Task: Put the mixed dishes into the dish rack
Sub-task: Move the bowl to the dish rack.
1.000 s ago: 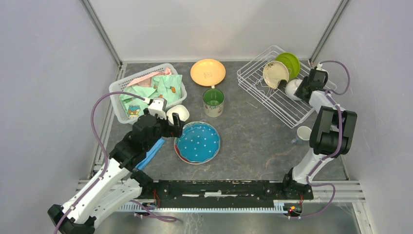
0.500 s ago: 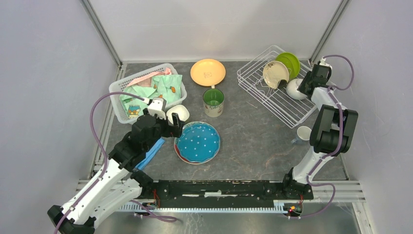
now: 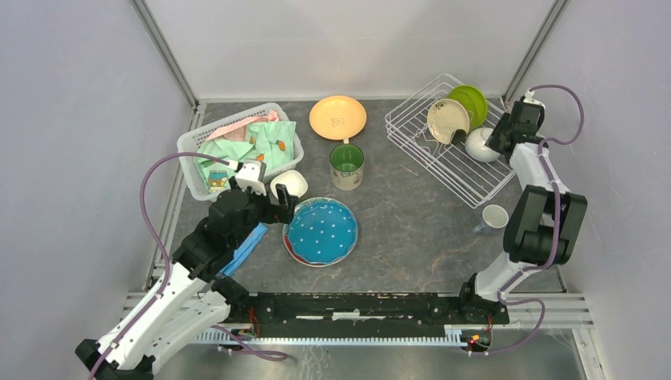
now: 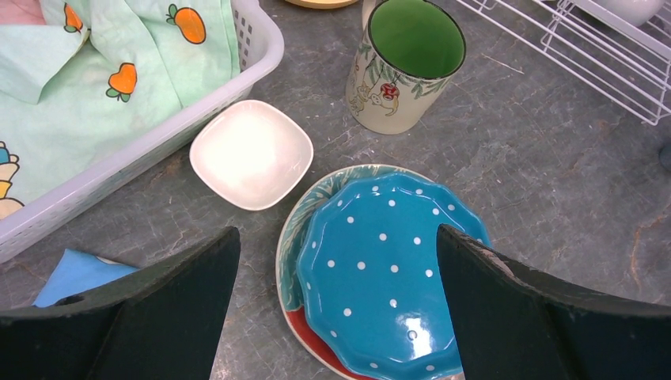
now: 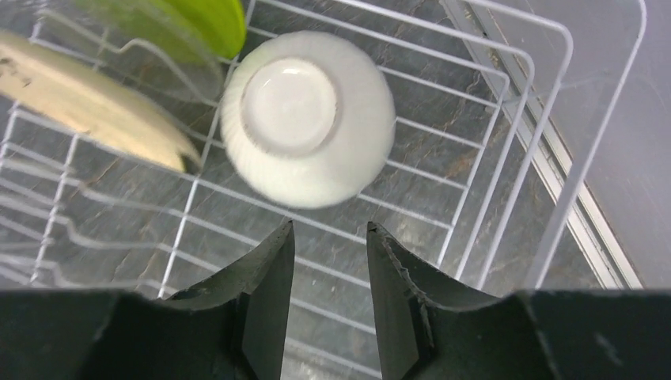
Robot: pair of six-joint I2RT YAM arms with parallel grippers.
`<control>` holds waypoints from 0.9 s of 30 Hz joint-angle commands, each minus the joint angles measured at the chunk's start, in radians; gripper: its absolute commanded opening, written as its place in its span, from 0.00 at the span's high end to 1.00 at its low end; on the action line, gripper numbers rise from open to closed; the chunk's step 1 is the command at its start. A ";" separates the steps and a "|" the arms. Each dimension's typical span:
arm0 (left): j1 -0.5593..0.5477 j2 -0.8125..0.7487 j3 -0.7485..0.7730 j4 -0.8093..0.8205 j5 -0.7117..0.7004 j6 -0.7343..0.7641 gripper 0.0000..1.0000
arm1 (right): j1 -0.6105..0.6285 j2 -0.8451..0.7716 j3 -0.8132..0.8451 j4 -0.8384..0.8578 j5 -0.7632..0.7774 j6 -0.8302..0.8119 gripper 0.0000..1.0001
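The white wire dish rack (image 3: 463, 178) stands at the back right. It holds a cream plate (image 3: 445, 120), a lime-green plate (image 3: 471, 103) and an upturned white bowl (image 3: 479, 144). My right gripper (image 3: 501, 138) is open and empty, just right of that bowl. In the right wrist view the right gripper (image 5: 329, 225) hovers over the rack wires (image 5: 475, 150), apart from the bowl (image 5: 308, 119). My left gripper (image 4: 336, 231) is open and empty above the blue white-dotted plate (image 4: 388, 277), which lies on a red plate (image 4: 316, 340). A small square white bowl (image 4: 251, 153) and the beige mug (image 4: 405, 63) stand beyond it.
An orange plate (image 3: 338, 117) lies at the back middle. A small cup (image 3: 494, 215) stands near the right arm. A white plastic basket (image 3: 190, 146) of clothes is at the left, and a folded blue cloth (image 3: 247, 244) lies under the left arm.
My right gripper has drawn back from the white bowl toward the far right; the bowl stays in the rack. The left arm has shifted slightly.
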 commanded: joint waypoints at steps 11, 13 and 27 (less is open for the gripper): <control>-0.004 -0.011 0.009 0.010 -0.003 0.026 0.00 | 0.024 -0.334 -0.140 -0.284 -0.071 0.074 0.52; -0.004 -0.016 0.011 0.011 0.000 0.024 0.00 | 0.022 -0.340 -0.122 -0.365 -0.039 0.105 0.52; -0.003 -0.019 0.013 0.013 0.035 0.018 0.00 | 0.022 -0.588 -0.314 -0.382 -0.014 0.040 0.51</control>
